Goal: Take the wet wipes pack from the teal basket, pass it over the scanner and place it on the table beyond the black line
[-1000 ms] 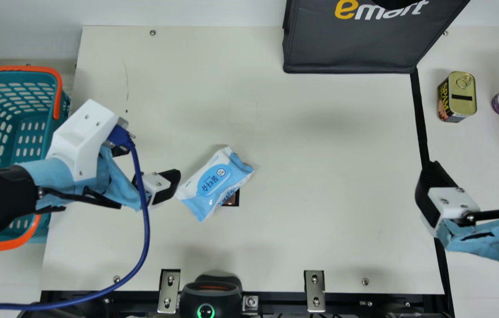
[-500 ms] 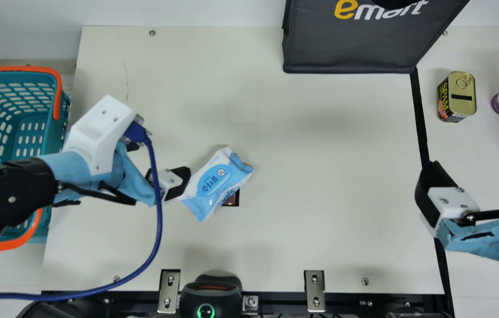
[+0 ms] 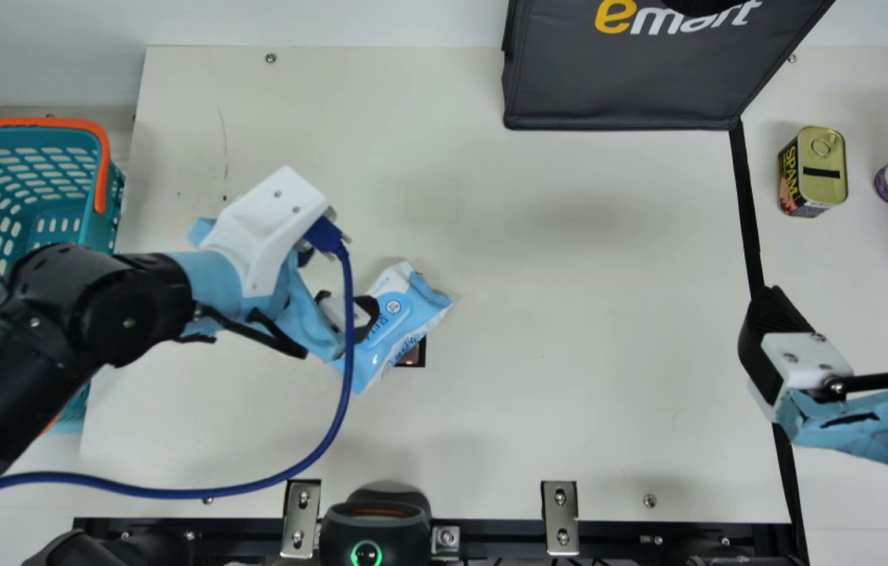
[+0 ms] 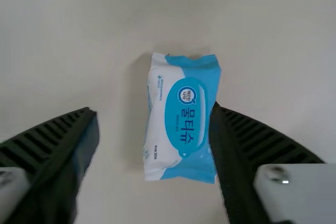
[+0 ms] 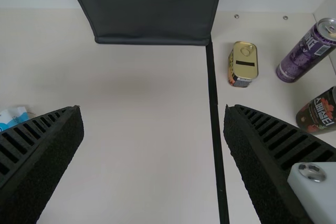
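My left pincer [image 4: 155, 113] is spread over the wet wipes pack [image 4: 181, 124], which lies on the desk [image 3: 554, 354]; my right pincer [image 5: 153, 109] is spread too. Lowered off-centre, the left could crumple the soft pack.

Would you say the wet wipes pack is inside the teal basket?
No, the wet wipes pack lies on the cream table.
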Available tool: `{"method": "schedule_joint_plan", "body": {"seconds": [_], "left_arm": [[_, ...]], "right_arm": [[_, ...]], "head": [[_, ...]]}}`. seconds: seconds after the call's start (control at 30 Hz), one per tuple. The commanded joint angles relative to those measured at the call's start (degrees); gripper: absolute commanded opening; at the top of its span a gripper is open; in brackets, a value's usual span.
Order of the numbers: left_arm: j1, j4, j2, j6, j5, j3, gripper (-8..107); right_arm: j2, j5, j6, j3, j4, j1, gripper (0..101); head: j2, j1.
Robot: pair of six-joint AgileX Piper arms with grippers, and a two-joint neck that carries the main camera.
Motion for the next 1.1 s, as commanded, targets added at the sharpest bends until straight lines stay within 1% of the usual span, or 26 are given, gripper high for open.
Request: {"method": "schedule_joint_plan", "body": {"seconds": [0.0,0.2,0.23,0.67,1.07], "left_arm": [[-0.75,0.45,1.02,-0.20,-0.16,-0.54,37],[-2.67,1.71,3.49,-1.23,-1.72,-1.59,-4],[-3.01,2.08,3.80,-1.45,-2.21,-1.49,-8],[-7.49,7.17,7.75,-4.88,-8.07,1.84,-8],[-9.99,9.99,11.63,-6.84,-11.37,4.27,-8]], "right_arm": [[0.00,0.00,0.00,0.00,0.00,0.00,95],[0.00,0.00,0.00,0.00,0.00,0.00,95],[0.00,0.00,0.00,0.00,0.00,0.00,95],[0.00,0.00,0.00,0.00,0.00,0.00,95],[0.00,0.00,0.00,0.00,0.00,0.00,95]], "head": [[0.09,-1.66],[0.09,-1.66],[0.09,-1.66],[0.09,-1.66],[0.09,-1.66]]}}
